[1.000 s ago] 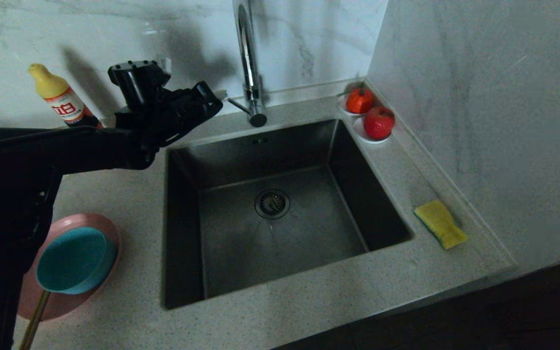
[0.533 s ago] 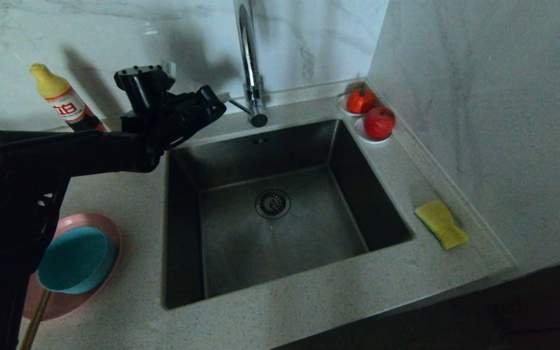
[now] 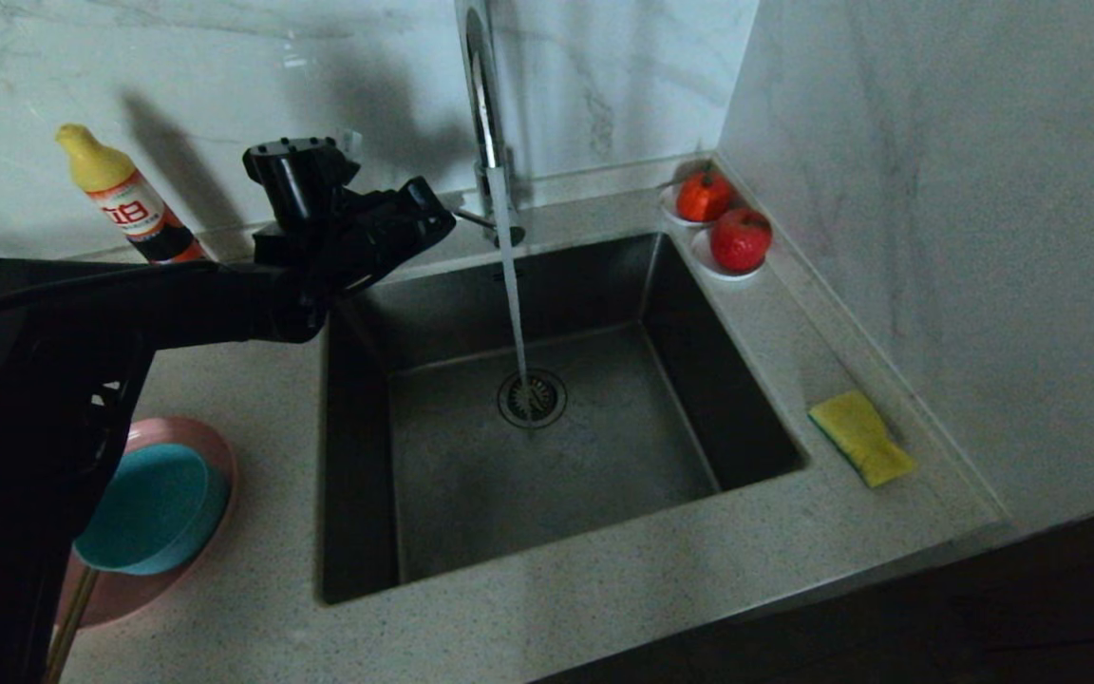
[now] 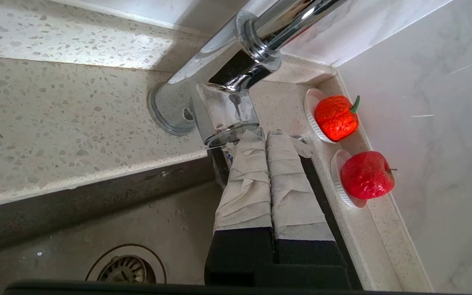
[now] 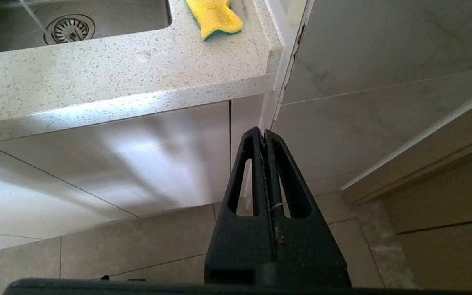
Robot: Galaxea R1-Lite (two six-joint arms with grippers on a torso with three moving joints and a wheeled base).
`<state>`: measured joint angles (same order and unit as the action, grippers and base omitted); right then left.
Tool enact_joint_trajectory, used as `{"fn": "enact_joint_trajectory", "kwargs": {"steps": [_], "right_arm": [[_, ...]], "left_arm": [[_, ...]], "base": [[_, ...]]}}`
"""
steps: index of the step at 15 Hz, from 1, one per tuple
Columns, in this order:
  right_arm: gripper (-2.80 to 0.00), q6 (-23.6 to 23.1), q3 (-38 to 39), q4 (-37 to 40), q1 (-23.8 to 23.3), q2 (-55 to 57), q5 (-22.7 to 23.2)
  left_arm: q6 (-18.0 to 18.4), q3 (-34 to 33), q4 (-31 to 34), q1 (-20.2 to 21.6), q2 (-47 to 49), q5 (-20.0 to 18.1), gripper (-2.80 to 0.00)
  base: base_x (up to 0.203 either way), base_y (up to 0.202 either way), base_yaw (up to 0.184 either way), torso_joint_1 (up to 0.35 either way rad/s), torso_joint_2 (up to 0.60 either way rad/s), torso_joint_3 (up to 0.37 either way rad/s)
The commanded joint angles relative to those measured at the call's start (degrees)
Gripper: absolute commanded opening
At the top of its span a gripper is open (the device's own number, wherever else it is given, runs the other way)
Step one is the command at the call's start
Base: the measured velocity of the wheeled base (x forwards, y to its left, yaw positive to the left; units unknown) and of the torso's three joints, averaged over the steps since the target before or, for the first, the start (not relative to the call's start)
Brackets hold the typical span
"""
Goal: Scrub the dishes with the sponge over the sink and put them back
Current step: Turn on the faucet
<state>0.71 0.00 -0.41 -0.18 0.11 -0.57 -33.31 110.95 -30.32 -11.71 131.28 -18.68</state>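
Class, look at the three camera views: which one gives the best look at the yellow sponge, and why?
The head view: the sponge lies whole and unblocked on the counter to the right of the sink. The right wrist view cuts it off at the picture's edge, though its green scouring face shows. The left wrist view misses it.

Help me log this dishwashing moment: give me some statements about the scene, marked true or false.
1. Water runs from the tap into the sink. True.
2. The sponge lies in the sink. False: it lies on the counter, right of the sink.
3. The teal bowl sits on the pink plate. True.
4. The left gripper is shut, its tips at the tap's lever. True.
5. The right gripper holds the sponge. False: it is shut on nothing, below counter level.
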Motion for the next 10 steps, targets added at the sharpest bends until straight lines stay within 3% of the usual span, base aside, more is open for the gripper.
{"fn": "enact_joint_trajectory", "kwargs": {"steps": [1, 7, 10], "right_arm": [[-2.8, 0.0, 0.0, 0.0, 0.0, 0.0, 0.0], [-2.8, 0.1, 0.0, 0.0, 0.0, 0.0, 0.0], [-2.8, 0.0, 0.0, 0.0, 0.0, 0.0, 0.0]], "left_arm": [[-0.2, -0.3, -0.3, 0.0, -0.5, 0.1, -2.8], [0.1, -4.4, -1.6, -0.8, -2.1, 0.2, -2.8], [1.9, -8.4, -3.5, -1.5, -2.9, 0.1, -2.8]], "base": [[0.0, 0.0, 0.0, 0.0, 0.0, 0.0], [0.0, 0.0, 0.0, 0.0, 0.0, 0.0], [0.0, 0.0, 0.0, 0.0, 0.0, 0.0]]}}
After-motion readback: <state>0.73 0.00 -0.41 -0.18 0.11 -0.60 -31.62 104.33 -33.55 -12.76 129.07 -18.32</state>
